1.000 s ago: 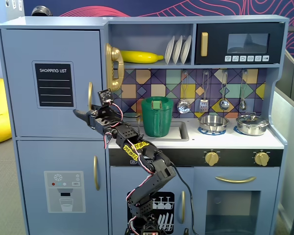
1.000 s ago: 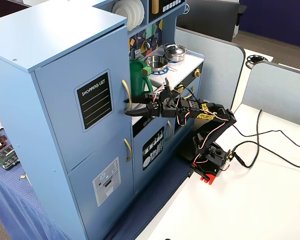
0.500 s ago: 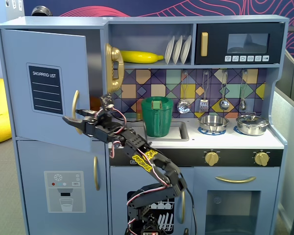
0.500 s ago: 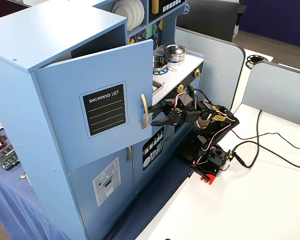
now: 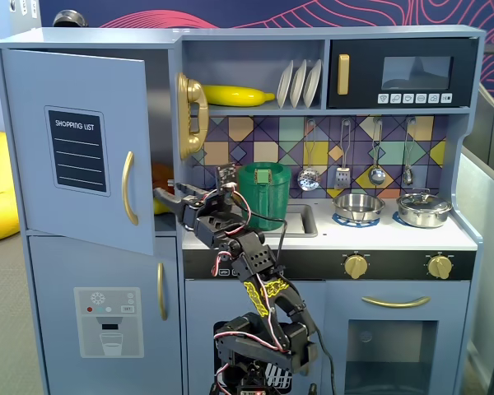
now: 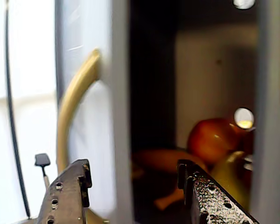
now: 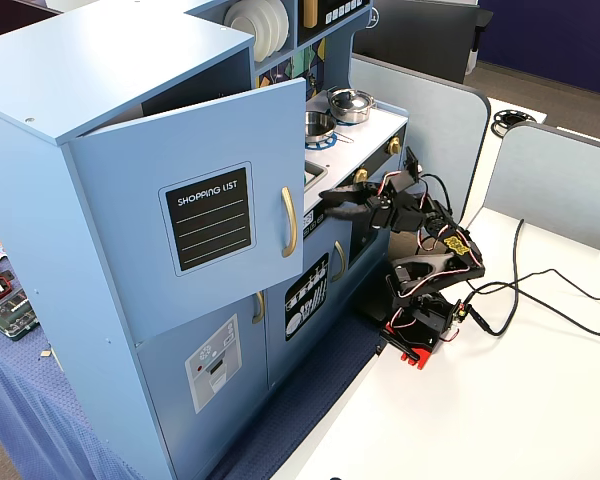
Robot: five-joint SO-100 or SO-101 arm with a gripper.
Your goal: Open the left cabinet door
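The left cabinet door, blue-grey with a black "SHOPPING LIST" panel and a vertical gold handle, stands partly open, swung out from the cabinet. My gripper is open at the door's free edge, just right of the handle. In the wrist view the door's edge stands between the two fingers of my gripper, with the handle to the left. The other fixed view shows the door ajar and the gripper beside its handle.
Toy fruit, a red apple among it, lies inside the opened compartment. Below is the door with the dispenser graphic. A green cup, pots and a gold phone are to the right. Cables lie on the white table.
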